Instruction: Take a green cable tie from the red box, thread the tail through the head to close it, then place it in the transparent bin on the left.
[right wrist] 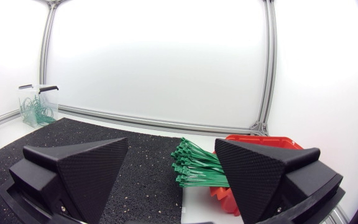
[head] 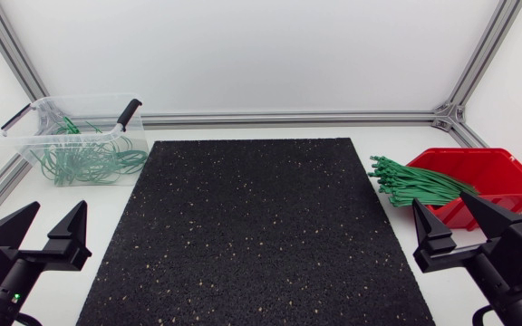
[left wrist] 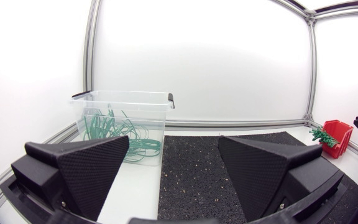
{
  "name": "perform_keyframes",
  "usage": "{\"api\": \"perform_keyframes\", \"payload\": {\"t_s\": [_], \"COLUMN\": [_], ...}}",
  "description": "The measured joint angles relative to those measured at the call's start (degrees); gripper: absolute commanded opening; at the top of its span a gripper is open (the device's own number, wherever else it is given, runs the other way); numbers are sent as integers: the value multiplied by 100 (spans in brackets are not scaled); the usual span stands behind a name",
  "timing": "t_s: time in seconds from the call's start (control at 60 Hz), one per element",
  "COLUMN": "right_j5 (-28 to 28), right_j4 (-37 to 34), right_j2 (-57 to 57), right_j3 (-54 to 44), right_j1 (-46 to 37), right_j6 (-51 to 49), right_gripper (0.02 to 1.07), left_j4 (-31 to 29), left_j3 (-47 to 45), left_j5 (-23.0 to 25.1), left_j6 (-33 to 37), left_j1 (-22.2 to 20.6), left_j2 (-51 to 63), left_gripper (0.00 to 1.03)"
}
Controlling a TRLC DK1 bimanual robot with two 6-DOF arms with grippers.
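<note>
Green ties (head: 420, 186) poke from red box (head: 501, 172) at 3 o'clock; looped ties (head: 89, 160) in clear bin (head: 80, 99) at 10. L gripper (head: 60, 205), R gripper (head: 439, 199): fingers apart, empty.

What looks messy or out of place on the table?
Only the green cable ties: the bundle pokes out over the red box's side toward the black mat instead of lying fully inside. Nothing looks spilled or broken; the closed loops sit inside the transparent bin.
</note>
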Motion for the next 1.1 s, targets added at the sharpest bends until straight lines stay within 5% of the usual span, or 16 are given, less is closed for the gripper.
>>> {"api": "perform_keyframes", "payload": {"t_s": [0.667, 1.1], "right_j5": [-2, 39], "right_j4": [-122, -1628], "right_j2": [0, 750], "right_j3": [87, 2450], "right_j1": [-15, -20], "right_j6": [2, 2], "right_gripper": [103, 102], "left_j4": [0, 0], "left_j3": [0, 0], "left_j5": [0, 0], "left_j6": [-2, 0], "left_j1": [-7, -7], "left_j2": [2, 0], "left_gripper": [100, 100]}}
